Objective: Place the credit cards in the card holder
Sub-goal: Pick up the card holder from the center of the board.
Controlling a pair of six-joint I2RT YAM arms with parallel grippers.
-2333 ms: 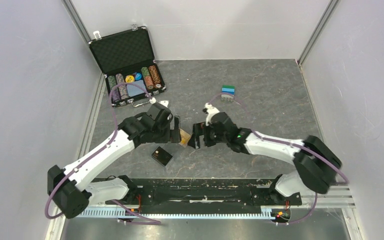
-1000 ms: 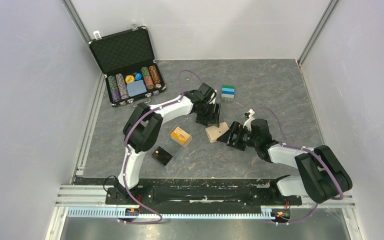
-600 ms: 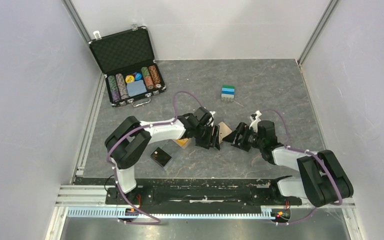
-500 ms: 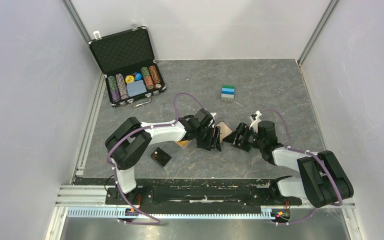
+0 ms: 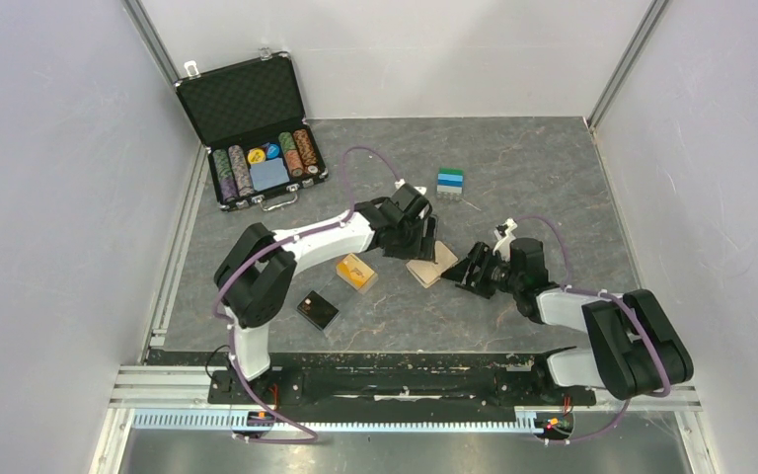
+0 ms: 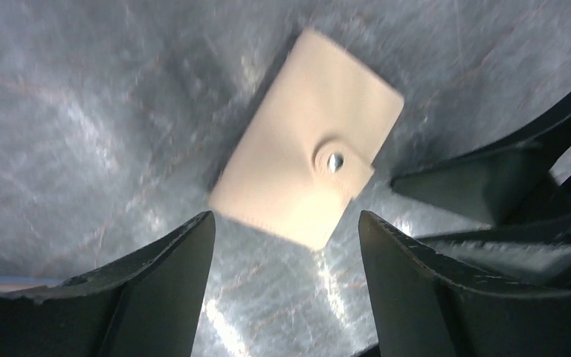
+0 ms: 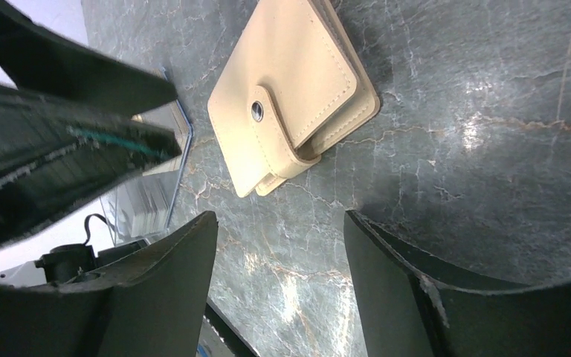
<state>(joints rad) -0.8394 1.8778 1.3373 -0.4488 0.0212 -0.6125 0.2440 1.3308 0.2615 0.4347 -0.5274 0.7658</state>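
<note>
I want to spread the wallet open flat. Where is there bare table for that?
Bare table lies right of the credit cards, and between them and the chip case. It is crowded around the card holder: left hand, right hand and orange box close by.

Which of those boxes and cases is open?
The big black chip case at far left: its lid stands up, showing chips. The tan wallet is snapped shut; the orange box looks closed.

card holder (image 5: 431, 265) on table (image 5: 543, 188), credit cards (image 5: 450, 182) behind
</note>
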